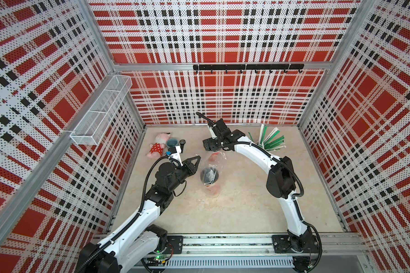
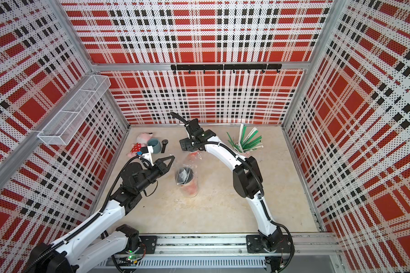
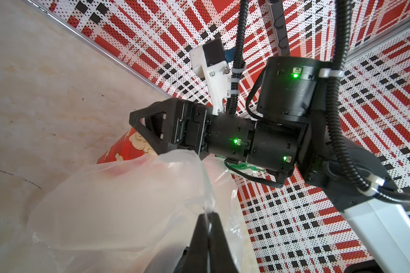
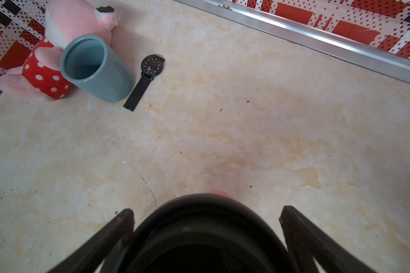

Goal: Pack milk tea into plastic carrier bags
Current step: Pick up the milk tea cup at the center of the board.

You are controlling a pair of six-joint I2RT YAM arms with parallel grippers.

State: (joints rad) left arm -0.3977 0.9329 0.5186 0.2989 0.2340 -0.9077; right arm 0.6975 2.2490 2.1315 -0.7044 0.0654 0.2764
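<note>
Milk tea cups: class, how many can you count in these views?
2. One bagged cup mid-table; another cup behind it, under the right gripper, partly hidden. No others visible.

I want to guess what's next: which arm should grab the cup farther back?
Probably the right. The right gripper is open with that milk tea cup's black lid between its fingers. The left gripper is busy, shut on the plastic bag.
</note>
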